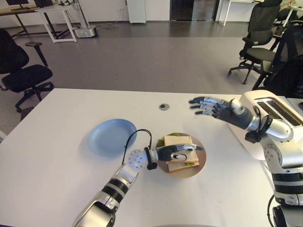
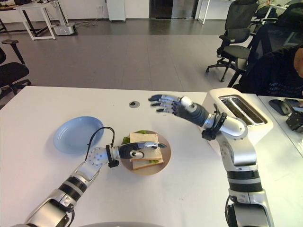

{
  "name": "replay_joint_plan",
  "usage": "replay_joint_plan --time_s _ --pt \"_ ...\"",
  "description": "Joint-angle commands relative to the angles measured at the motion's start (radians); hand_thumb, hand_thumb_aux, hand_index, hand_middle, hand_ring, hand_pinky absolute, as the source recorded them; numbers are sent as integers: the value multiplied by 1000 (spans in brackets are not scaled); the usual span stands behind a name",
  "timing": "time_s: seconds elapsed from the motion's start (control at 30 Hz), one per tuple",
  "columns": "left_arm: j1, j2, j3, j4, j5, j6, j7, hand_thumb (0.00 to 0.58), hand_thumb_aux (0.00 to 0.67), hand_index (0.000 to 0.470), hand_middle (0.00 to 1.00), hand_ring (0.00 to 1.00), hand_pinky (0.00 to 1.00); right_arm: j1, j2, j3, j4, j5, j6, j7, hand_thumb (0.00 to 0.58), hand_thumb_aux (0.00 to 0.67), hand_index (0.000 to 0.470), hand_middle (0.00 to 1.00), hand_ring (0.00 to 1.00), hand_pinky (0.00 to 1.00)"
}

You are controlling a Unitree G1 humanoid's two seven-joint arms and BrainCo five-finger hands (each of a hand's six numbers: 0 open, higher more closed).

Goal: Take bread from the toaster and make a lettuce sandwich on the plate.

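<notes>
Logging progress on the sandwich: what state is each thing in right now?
White toaster: no bread sticking out.
Round pale blue plate: empty.
Round brown plate: holds bread slices with lettuce.
Left hand: open, above the sandwich.
Right hand: open, raised, holding nothing.

Left robot hand (image 1: 173,152) sits low mid-frame, arm stretching in from bottom left, while the right robot hand (image 1: 213,108) hangs up at centre right, fingers spread wide, holding nothing.
</notes>
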Motion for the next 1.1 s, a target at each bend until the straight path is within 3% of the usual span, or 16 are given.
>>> replay_joint_plan --time_s 0.03,0.13,0.23,0.33,0.43,0.57,0.63,0.73,0.87,0.97,1.1 --pt "17 -5 64 -194 -211 80 -77 580 670 470 1000 1000 1000 49 -38 72 -51 -16 37 65 580 670 470 1000 1000 1000" --pt "92 79 23 -342 -326 270 -193 580 670 470 1000 1000 1000 128 -138 212 -108 -48 106 205 580 670 470 1000 1000 1000" --pt "159 245 -75 -339 -241 465 -317 580 670 470 1000 1000 1000 214 -218 360 -141 -114 142 307 580 670 470 1000 1000 1000" --pt "169 340 -127 -234 -83 525 -348 580 670 470 1000 1000 1000 268 -229 457 -141 -173 151 334 580 670 470 1000 1000 1000" --pt "169 360 -137 -207 -24 541 -357 580 670 470 1000 1000 1000 290 -233 490 -109 -218 139 327 580 670 470 1000 1000 1000" --pt "136 309 -98 -135 35 436 -279 580 670 470 1000 1000 1000 260 -187 476 -25 -265 105 259 580 670 470 1000 1000 1000" --pt "95 257 -61 -49 70 315 -196 580 670 470 1000 1000 1000 211 -130 454 70 -298 48 186 580 670 470 1000 1000 1000" --pt "17 183 -11 127 122 125 -79 580 670 470 1000 1000 1000 91 -12 405 311 -373 -94 5 580 670 470 1000 1000 1000" --pt "-189 55 29 499 196 -19 80 580 670 470 1000 1000 1000 -61 123 336 616 -426 -238 -208 580 670 470 1000 1000 1000" --pt "-355 -37 22 785 271 -53 211 580 670 470 1000 1000 1000 -148 157 292 774 -456 -262 -328 580 670 470 1000 1000 1000" --pt "-483 -112 84 981 281 3 346 580 670 470 1000 1000 1000 -304 199 296 1028 -539 -327 -463 580 670 470 1000 1000 1000"
